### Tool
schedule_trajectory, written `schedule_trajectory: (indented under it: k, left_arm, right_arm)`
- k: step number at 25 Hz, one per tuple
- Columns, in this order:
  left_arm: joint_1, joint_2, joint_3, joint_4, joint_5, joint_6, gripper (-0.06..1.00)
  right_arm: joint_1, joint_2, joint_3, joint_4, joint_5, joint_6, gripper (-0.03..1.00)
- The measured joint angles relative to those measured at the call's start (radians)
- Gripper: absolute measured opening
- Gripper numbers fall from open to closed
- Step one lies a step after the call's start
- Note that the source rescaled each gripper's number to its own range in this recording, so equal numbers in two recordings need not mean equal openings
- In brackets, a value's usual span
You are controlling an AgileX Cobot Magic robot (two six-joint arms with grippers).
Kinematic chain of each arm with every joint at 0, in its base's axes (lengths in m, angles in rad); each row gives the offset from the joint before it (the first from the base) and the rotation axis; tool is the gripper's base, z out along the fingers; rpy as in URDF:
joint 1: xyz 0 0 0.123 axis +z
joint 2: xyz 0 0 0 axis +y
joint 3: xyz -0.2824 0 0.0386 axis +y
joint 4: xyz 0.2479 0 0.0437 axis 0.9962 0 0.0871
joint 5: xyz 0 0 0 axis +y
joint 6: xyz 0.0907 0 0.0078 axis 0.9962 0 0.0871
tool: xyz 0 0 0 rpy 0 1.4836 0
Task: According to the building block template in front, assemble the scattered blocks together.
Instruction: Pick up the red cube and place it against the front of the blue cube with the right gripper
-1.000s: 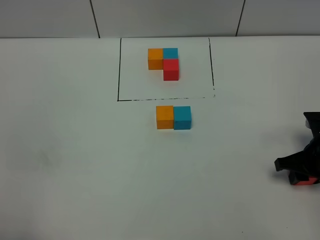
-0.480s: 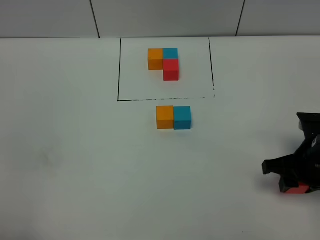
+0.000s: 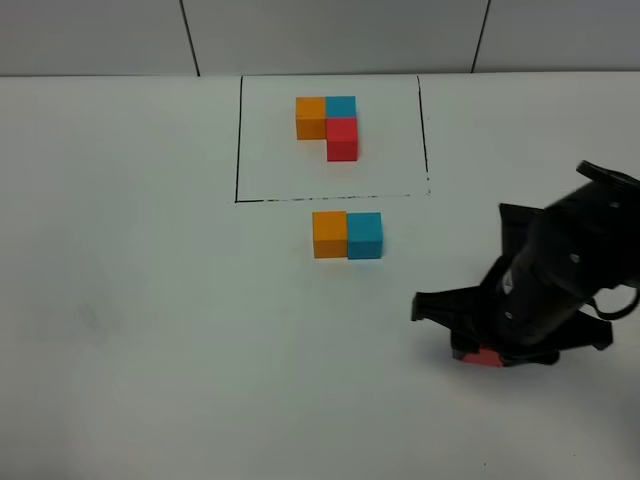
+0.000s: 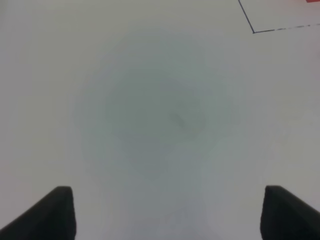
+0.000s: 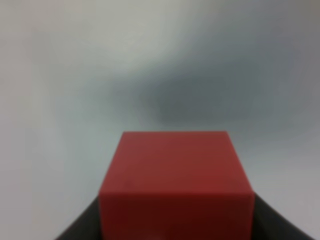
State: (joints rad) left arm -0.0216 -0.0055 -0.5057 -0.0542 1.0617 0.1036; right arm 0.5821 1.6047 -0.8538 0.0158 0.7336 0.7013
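Red is the missing colour: the red cube (image 3: 484,357) sits pinched between the fingers of the right tool (image 3: 489,349), low over the bench (image 3: 150,320), well apart from the other two scattered blocks and off to their right, on the near side. The right wrist view shows the same cube (image 5: 175,180) filling the gap between the dark fingertips, so the grip looks square and firm. The orange cube (image 3: 329,234) and the teal-blue cube (image 3: 365,236) already stand touching side by side just in front of the black frame (image 3: 238,140), in the same order as the top row of the building block template (image 3: 330,125) inside it. There the red block sits against the near face of the blue one, so the carried cube is probably bound for the near side of the teal-blue cube. The left tool (image 4: 167,215) is spread wide over bare bench, holding nothing and out of the way. Compared with a second ago, the right tool has travelled from the right edge of the high view well toward the middle, bringing the red cube along; the orange and teal-blue pair has not shifted.
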Motion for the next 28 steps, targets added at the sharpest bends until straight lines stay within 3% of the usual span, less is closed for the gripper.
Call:
schedule_trajectory:
  k: [11,17,28]
  left_arm:
    - [0.0,0.0,0.0,0.0,0.0,0.0,0.72]
    - [0.0,0.0,0.0,0.0,0.0,0.0,0.72]
    - [0.0,0.0,0.0,0.0,0.0,0.0,0.72]
  right_arm:
    - [0.117,0.349,-0.415,-0.036,0.126,0.026,0.01]
    - [0.129,0.505,-0.609,-0.062,0.187,0.027,0.01]
    - [0.129,0.6,-0.678,-0.137,0.199,0.046,0.01]
